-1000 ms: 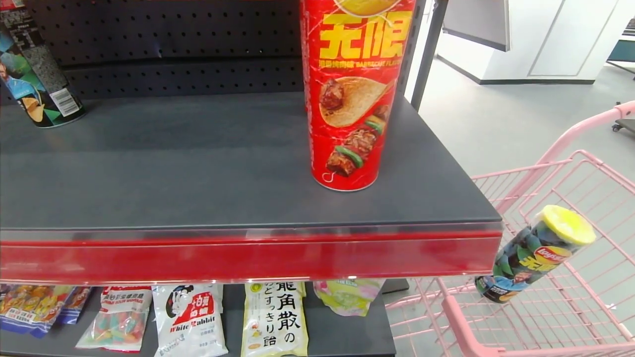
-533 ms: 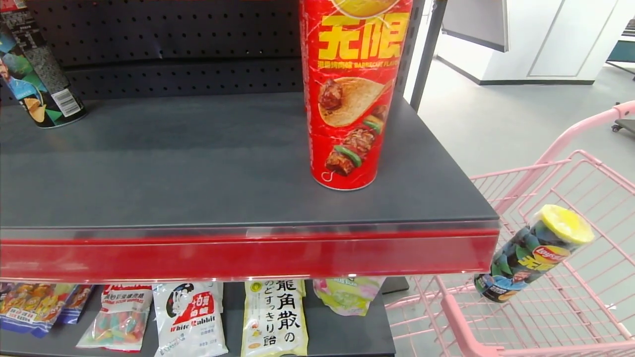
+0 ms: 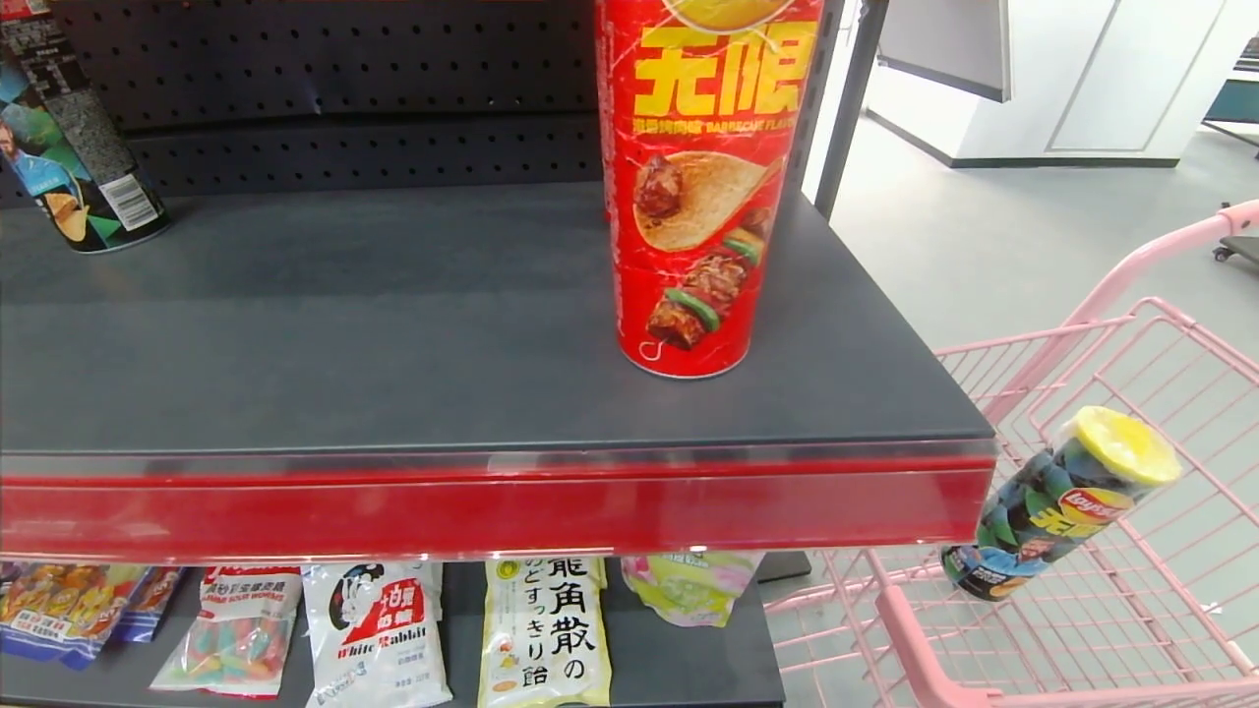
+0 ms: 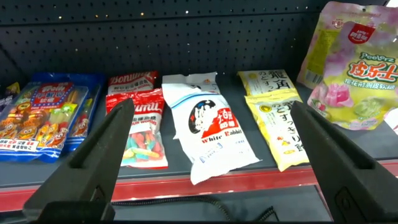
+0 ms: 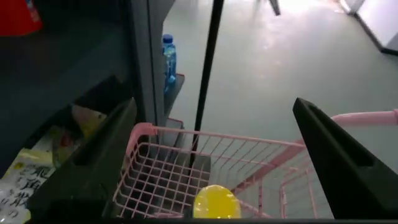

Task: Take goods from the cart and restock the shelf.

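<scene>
Stock on shelf point(image 3: 393, 324): one red chip can point(image 3: 689, 197), upright, upper centre of the head view. Stock in pink cart point(image 3: 910, 641): one dark chip can with yellow lid point(image 3: 1057, 506), tilted, lower right. My left gripper point(image 4: 211, 106), fingers spread and empty, faces the candy bags point(image 4: 208, 134); my right gripper point(image 5: 212, 102), fingers likewise released, hangs above the cart. Step in hand, by my reckoning: fetching the next item, so the right fingers must descend, straddle the tilted can, close, then lift it to bare shelf space left of the red can.
</scene>
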You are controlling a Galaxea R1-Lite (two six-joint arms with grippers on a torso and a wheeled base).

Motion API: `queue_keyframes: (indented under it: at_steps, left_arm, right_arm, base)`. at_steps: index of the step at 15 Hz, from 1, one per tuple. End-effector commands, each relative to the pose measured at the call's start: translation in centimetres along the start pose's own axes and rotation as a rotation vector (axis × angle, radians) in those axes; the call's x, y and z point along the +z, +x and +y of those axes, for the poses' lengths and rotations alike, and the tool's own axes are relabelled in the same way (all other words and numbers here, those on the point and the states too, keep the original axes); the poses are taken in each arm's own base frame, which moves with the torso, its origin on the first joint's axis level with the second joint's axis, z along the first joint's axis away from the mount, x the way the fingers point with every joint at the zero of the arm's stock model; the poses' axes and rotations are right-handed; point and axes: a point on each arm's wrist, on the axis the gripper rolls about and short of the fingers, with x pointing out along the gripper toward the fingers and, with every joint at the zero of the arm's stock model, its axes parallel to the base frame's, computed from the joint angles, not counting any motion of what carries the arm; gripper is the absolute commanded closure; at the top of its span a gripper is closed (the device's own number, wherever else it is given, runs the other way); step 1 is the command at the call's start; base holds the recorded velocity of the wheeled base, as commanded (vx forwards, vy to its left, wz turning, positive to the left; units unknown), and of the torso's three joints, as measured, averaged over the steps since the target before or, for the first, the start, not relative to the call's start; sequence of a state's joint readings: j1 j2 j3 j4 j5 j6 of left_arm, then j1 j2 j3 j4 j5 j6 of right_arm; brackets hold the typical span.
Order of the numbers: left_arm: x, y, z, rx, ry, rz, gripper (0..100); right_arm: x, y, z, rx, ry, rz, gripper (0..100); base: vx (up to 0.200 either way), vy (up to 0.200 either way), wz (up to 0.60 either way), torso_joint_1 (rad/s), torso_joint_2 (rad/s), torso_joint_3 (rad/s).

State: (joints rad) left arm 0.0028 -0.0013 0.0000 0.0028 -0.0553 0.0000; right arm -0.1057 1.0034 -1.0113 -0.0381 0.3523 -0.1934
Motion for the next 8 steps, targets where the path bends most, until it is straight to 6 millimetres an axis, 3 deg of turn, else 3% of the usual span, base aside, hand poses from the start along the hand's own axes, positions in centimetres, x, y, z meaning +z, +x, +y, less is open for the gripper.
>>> queue_keyframes:
  at_steps: [1,4,6,8]
  left_arm:
    - [0.0,0.0,0.0,0.0,0.0,0.002,0]
    - [0.0,0.0,0.0,0.0,0.0,0.002,0]
    - [0.0,0.0,0.0,0.0,0.0,0.002,0]
    - [0.0,0.0,0.0,-0.001,0.0,0.002,0]
  right_arm:
    - [-3.1,1.6,-2.3,0.122,0.043,0.09,0]
    - [-5.7,2.3,-3.0,0.218,0.002,0.133,0]
    - [-9.0,3.4,-3.6,0.403,-0.075,0.132,0]
    - [-10.9,4.4,-5.2,0.445,-0.142,0.128,0]
  base:
    - [0.0,0.0,0.0,0.0,0.0,0.0]
    - [0.0,0.0,0.0,0.0,0.0,0.0]
    - [0.0,0.0,0.0,0.0,0.0,0.0]
    - [0.0,0.0,0.0,0.0,0.0,0.0]
